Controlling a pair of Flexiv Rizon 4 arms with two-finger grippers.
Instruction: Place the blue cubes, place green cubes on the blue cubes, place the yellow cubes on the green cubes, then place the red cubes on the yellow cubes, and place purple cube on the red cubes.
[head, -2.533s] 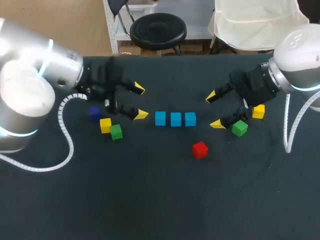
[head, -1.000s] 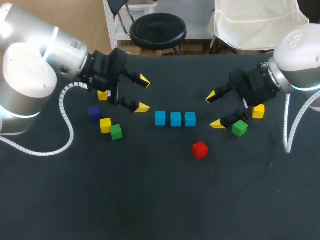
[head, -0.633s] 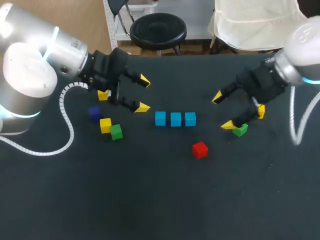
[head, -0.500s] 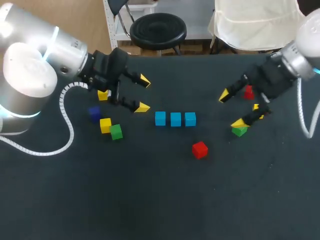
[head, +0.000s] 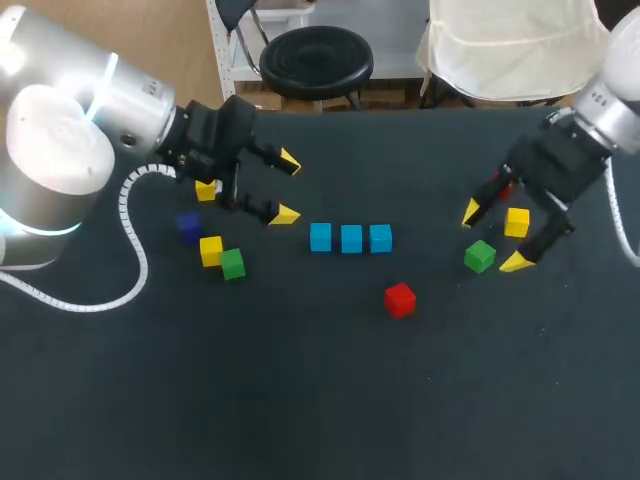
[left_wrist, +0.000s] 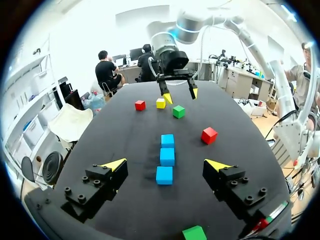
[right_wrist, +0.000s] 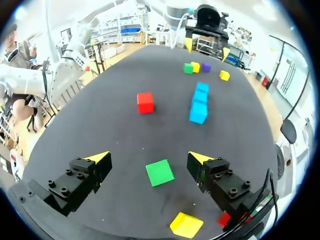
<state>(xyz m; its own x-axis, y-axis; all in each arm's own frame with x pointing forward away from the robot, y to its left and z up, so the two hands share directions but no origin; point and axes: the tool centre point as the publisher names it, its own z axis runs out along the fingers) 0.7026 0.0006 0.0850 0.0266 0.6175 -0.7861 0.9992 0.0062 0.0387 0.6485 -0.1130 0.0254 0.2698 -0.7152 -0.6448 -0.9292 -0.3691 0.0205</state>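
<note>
Three blue cubes (head: 351, 239) lie in a row mid-table, straight ahead of my open left gripper (head: 287, 187) (left_wrist: 165, 165), which holds nothing. A red cube (head: 400, 299) lies in front of the row. My right gripper (head: 493, 237) (right_wrist: 149, 158) hangs open over a green cube (head: 480, 256) (right_wrist: 160, 172), which lies between its fingertips untouched. A yellow cube (head: 517, 222) (right_wrist: 186, 224) and another red cube (right_wrist: 224, 219) sit under the right wrist. Near my left arm lie a yellow cube (head: 207, 190), a purple cube (head: 189, 227), a yellow cube (head: 211, 250) and a green cube (head: 233, 264).
The black table (head: 300, 400) is bare across its near half. Its far edge runs just behind both arms. A white cable (head: 130, 250) loops from my left arm over the table's left side.
My right gripper has swung to the right, from the left of the green cube to over it, uncovering a red cube behind. The left arm has moved only early on, away from its cubes.
</note>
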